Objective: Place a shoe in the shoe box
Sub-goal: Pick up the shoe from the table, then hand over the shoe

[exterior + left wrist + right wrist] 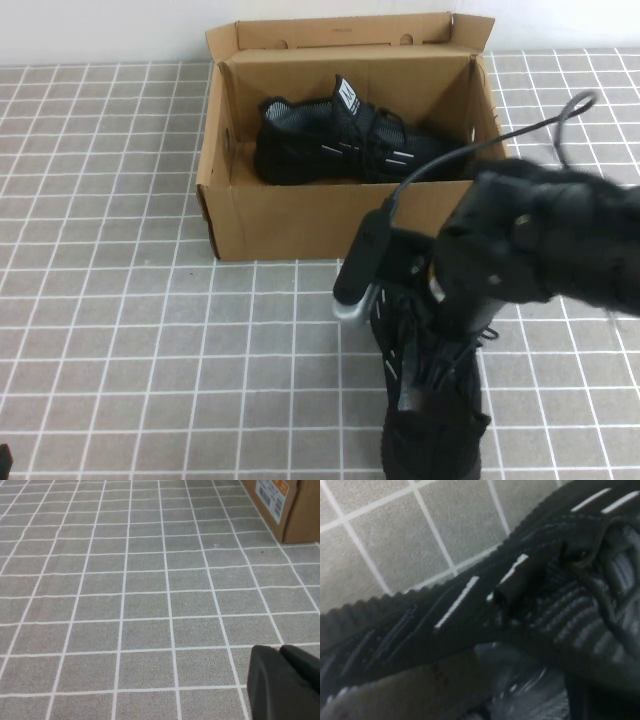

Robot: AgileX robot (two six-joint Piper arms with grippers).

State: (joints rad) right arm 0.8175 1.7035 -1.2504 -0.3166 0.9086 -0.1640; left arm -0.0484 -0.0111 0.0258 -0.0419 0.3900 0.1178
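One sneaker (340, 140) is already seen inside the shoe box (300, 215), while the shoe (430, 400) on the worktop (120, 330) is clamped by the right tool (440, 345), not yet lifted; the left tool (287, 682) is parked clenched, empty.

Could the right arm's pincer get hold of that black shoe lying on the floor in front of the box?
Probably yes: the right pincer is already down on the shoe, shut on its upper, the material between its fingers. The left pincer rests shut, off to the side.

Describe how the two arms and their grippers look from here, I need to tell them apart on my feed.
The right arm is bulky matte black, with a thin dark cable looping over it and a silvery rounded part by its black wrist housing. The right gripper is black. The left gripper shows two smooth black rounded fingers.
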